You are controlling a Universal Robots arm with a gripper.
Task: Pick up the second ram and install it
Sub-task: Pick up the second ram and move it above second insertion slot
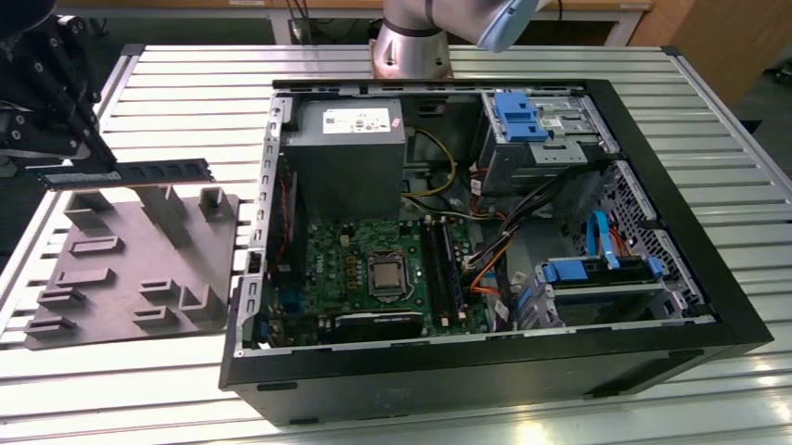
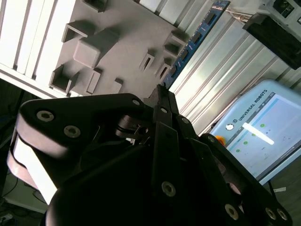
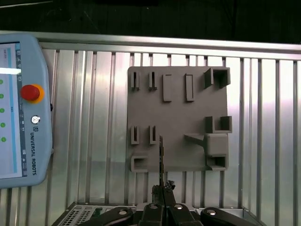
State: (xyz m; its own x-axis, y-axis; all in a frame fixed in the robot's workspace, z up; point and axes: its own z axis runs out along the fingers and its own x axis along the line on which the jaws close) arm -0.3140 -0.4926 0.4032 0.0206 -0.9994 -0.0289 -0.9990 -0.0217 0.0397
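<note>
The gripper (image 1: 89, 169) is clamped narrow on the middle of the memory stick (image 1: 155, 171), which it holds level, on its long edge, over the far edge of the grey tray (image 1: 136, 269) in the exterior view; one end of the stick points towards the exterior view's right, across that edge of the tray. In the first wrist view the gripper (image 3: 163, 189) carries the stick (image 3: 162, 157) edge-on as a thin line over one side of the tray (image 3: 181, 115); in the second wrist view the stick (image 2: 195, 40) runs out from the gripper (image 2: 162, 92) alongside the tray (image 2: 117, 42). The tray lies on a slatted metal table (image 1: 185, 74); an open computer case (image 1: 644, 315) stands just beside the tray, on the exterior view's right, its green board (image 1: 340, 260) showing inside; a pale blue control tablet (image 3: 19, 136) lies on the table, apart from the tray.
</note>
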